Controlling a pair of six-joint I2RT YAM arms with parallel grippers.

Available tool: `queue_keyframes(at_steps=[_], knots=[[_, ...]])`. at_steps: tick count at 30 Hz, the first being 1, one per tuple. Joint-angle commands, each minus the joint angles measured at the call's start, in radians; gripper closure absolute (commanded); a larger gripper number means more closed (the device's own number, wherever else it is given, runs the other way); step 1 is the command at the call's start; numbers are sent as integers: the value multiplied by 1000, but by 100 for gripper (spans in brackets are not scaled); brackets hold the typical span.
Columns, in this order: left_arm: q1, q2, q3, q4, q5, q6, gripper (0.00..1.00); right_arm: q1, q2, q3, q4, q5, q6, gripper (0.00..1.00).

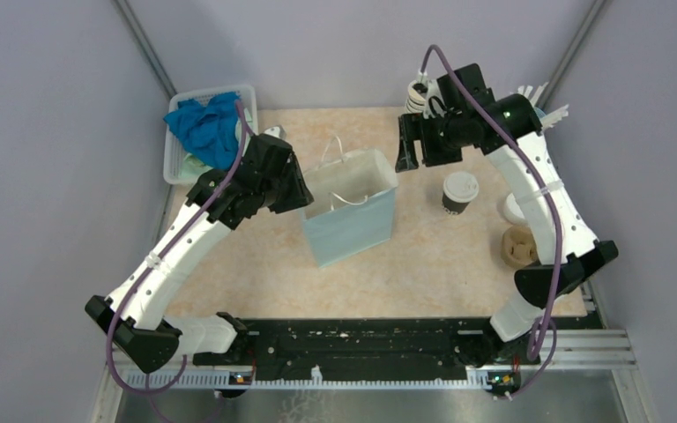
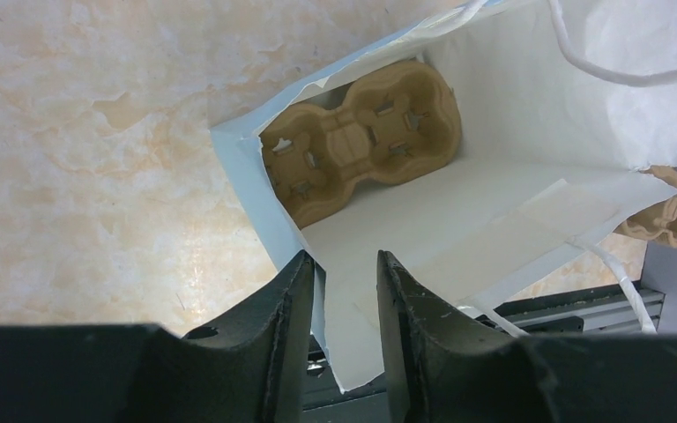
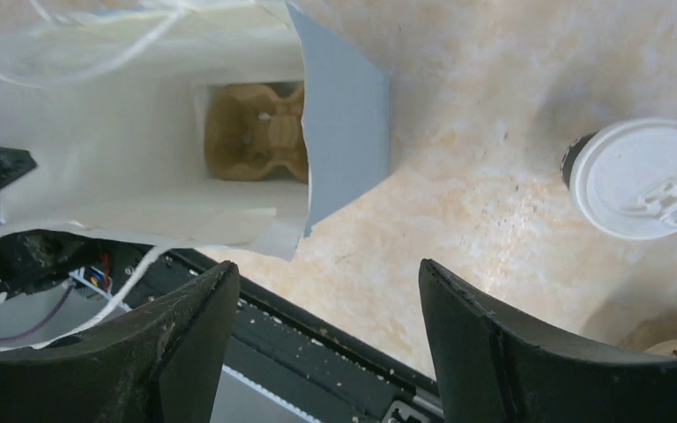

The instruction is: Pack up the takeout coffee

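Left hand [image 2: 344, 264]: its dark fingers [image 2: 273, 335] fill the bottom of the left wrist view. They stand part open with a plain gap between them. They straddle the rim of the paper bag [image 2: 582, 97], and the paper edge lies close to the inner face of one finger. A firm pinch is not visible.
Right hand [image 3: 328, 278]: spread wide, nothing between the fingers. It hangs above the worktop [image 3: 458, 106], just past the bag's far right corner.
Paper bag: pale blue outside, white inside, upright and open-mouthed at mid worktop. Its string handles are loose, and it stands between the two hands in the top view.
Bag contents: a brown pulp cup carrier [image 2: 357, 141] lies flat on the bottom, its wells facing up.
Takeout coffee [image 3: 643, 176]: upright on the worktop outside the bag, with its white sip lid on.
Coffee vs right hand: untouched, off to the outer side of the hand and beyond its fingertips. In the top view it stands [image 1: 459, 192] near the hand [image 1: 405, 154], toward the near right.
Coffee vs left hand: well apart, with the bag [image 1: 353, 220] standing between them.
Right of coffee: a second carrier [image 1: 520, 247] rests on the worktop beside the right arm.
Far left corner: a basket [image 1: 176, 167] holds a blue cloth [image 1: 207, 128].
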Motion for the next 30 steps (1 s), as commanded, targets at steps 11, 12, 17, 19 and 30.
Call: queue_keyframes(at_steps=[11,12,17,19,30], knots=[[1,30,67,-16,-20,52,79,73,105,-78,183,76,29,48],[1,37,78,-17,-21,53,82,83,115,-68,175,97,34,55],[1,66,130,-13,-17,62,99,109,114,-47,161,140,42,95],[1,74,168,-18,-17,63,100,109,103,0,133,161,47,100],[1,67,432,-92,-51,47,100,110,70,165,48,100,113,100]])
